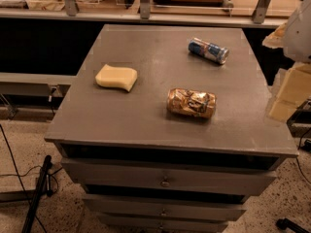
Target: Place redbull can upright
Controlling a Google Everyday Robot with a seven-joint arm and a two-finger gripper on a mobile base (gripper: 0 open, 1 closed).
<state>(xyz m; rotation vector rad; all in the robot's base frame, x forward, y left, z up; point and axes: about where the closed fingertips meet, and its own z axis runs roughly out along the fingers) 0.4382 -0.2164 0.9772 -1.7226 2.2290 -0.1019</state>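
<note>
The redbull can [208,50] is slim, blue and silver with a red marking. It lies on its side at the far right of the grey cabinet top [146,115], its silver end facing front right. My gripper [284,98] shows as pale blocky parts at the right edge of the view, beyond the cabinet's right side. It is well apart from the can, to the can's right and nearer the camera, and holds nothing that I can see.
A wider gold-orange dented can [191,103] lies on its side in the middle of the top. A yellow sponge [116,77] lies at the left. Drawers [165,181] face front below. A railing and shelf run behind. Cables lie on the floor at left.
</note>
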